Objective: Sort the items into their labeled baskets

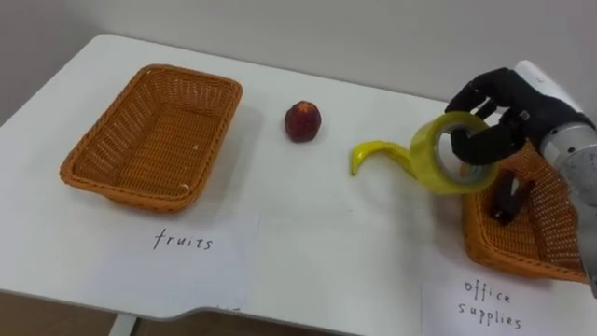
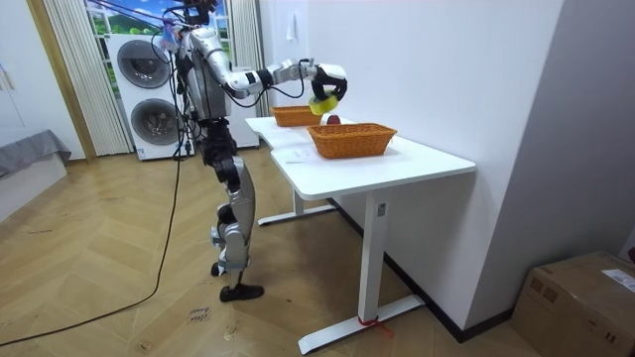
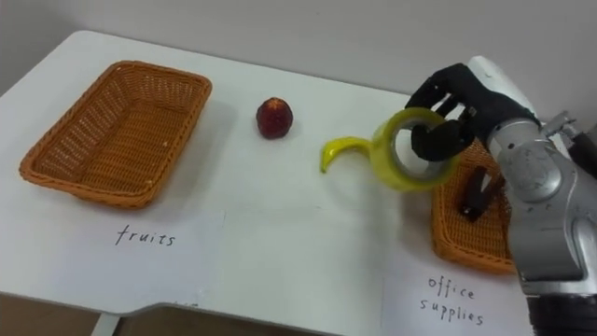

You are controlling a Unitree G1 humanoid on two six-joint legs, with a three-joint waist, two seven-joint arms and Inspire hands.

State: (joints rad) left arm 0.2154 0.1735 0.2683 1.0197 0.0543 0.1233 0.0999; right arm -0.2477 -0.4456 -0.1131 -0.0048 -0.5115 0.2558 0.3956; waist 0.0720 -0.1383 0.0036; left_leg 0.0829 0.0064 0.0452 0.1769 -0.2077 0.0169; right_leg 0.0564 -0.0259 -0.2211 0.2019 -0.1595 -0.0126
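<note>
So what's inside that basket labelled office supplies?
One small dark item lies in the office supplies basket. The right hand, holding a yellow tape roll, covers part of its interior.

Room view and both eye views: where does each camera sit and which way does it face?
Left eye view: on the head, looking down at the white table; right hand enters from the right, fingers curled through the yellow tape roll.
Right eye view: just beside it, same downward look, same hand.
Room view: out in the room, looking across the floor at the table and whole standing robot.
Shared: all show hand, tape roll, fruits basket, office basket.
</note>
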